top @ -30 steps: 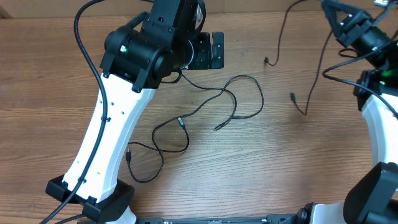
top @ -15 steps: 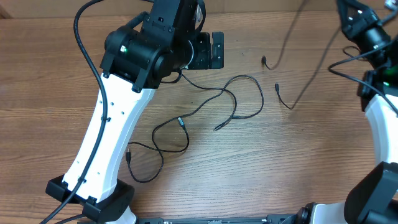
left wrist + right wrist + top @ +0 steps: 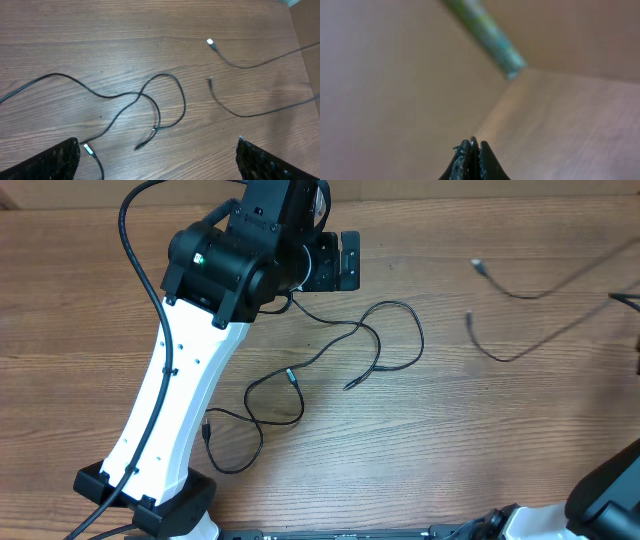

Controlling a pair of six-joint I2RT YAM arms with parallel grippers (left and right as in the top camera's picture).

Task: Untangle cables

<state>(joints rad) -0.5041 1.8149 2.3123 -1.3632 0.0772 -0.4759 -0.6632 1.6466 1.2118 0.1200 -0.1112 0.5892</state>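
Right wrist view shows your right fingers (image 3: 466, 161) clenched together, with no cord visible between them. Your left fingers (image 3: 52, 162) stand released, empty, above the desk (image 3: 450, 460). Of the cables (image 3: 520, 292), two strands run off the overhead frame's right edge and the others loop at centre. A hard pull there could whip the plugs off the desk.

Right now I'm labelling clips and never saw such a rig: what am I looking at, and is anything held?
A two-armed robot works at a wooden table. One picture looks down from above; the other two come from cameras on the wrists. The white left arm hangs over looped black cables, its left gripper open and empty. Further right two stretched cables run off the edge. The right gripper is shut; its blurred view shows no cable, so whether it holds them I cannot tell.
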